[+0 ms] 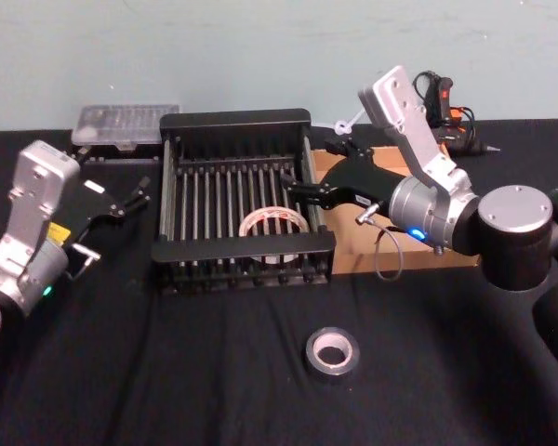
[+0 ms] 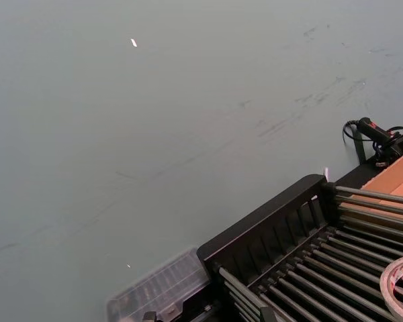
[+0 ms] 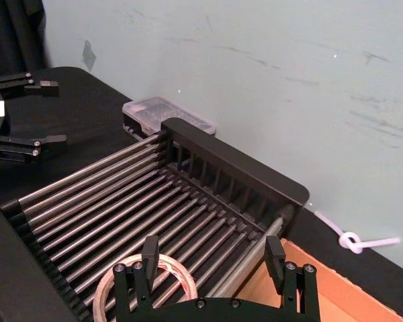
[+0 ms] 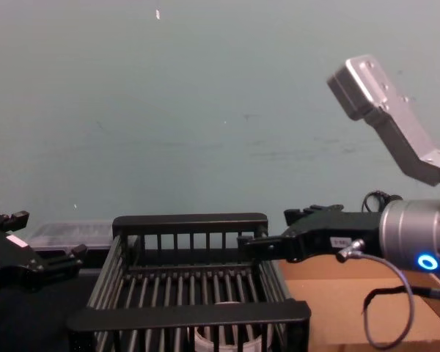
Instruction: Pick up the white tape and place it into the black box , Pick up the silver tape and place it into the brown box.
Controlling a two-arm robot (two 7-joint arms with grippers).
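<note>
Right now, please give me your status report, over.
Right tool open, empty, over the black box right rim. White tape already lies inside. Silver tape waits on table, brown box unfilled. Left tool open, parked left.

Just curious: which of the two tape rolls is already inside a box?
The white tape, lying on the black box's slatted floor. The silver tape lies on the table.

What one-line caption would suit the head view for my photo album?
White tape lies in the black box, right gripper open above it; silver tape waits on the table.
</note>
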